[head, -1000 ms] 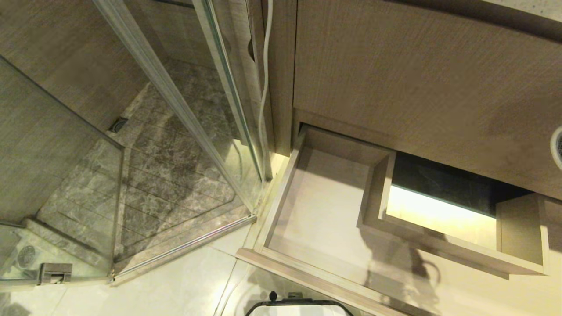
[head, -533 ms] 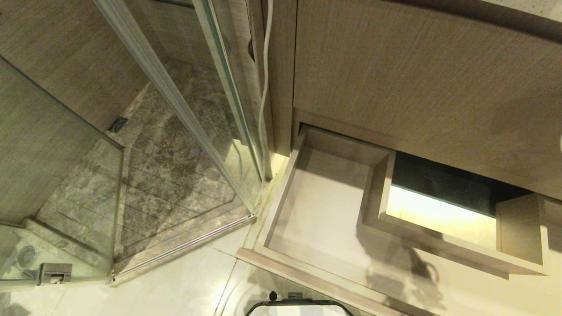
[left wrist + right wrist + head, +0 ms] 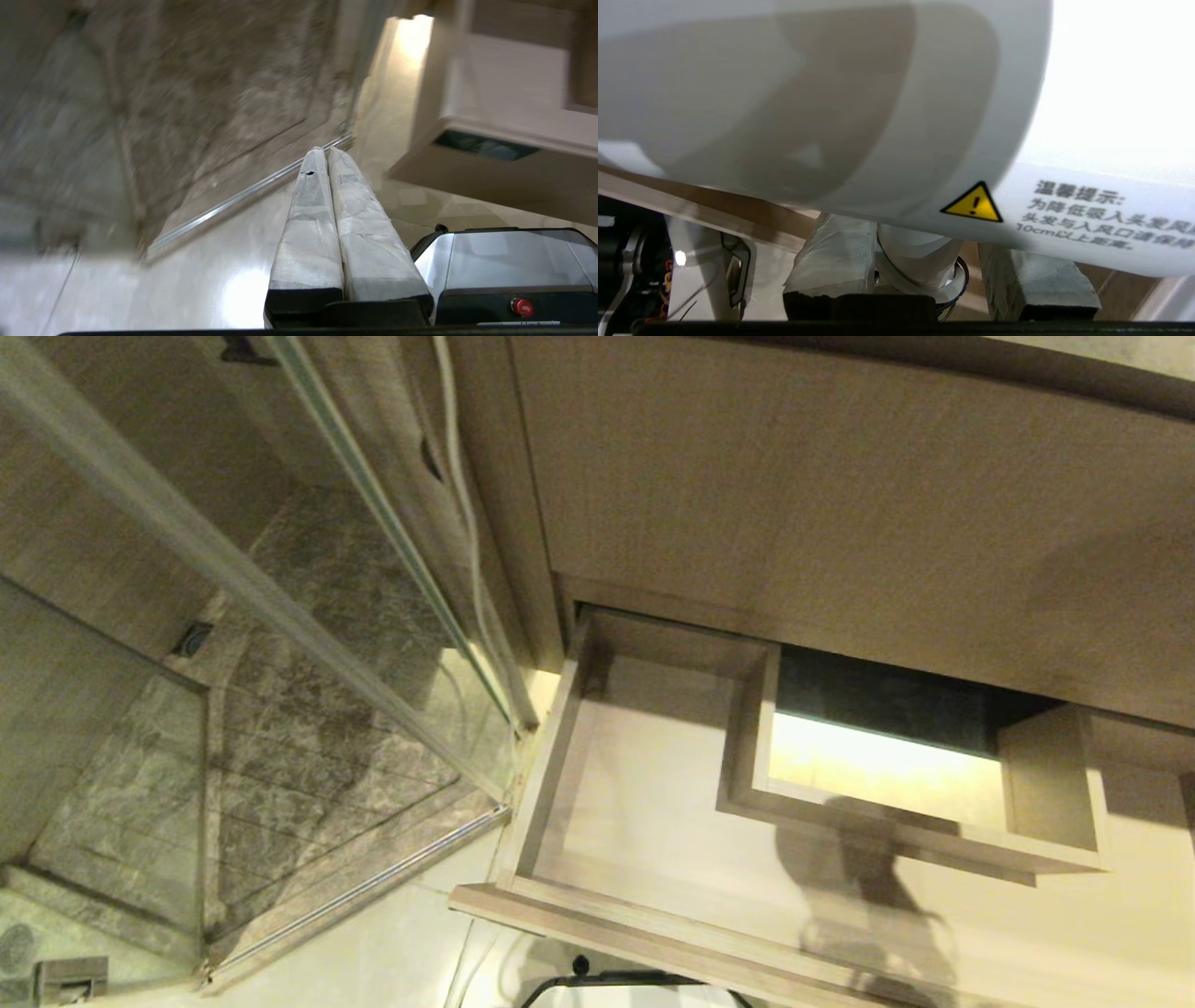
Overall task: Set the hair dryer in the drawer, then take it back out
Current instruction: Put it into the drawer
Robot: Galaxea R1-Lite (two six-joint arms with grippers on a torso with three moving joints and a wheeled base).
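Left: our left gripper (image 3: 324, 151), fingers pressed together on nothing, parked low over the pale floor (image 3: 196, 261), well apart from the work.

Centre: the drawer (image 3: 653, 775), pulled open, pale interior bare, boxed cut-out (image 3: 878, 770) toward its right.

Right: our right gripper (image 3: 924, 270), fingers clasping the handle of the white hair dryer (image 3: 859, 107); barrel lies crosswise just beyond the fingers, long axis across them. Which end is the nozzle we cannot tell. We judge it is held outside the drawer, off the head view's right.
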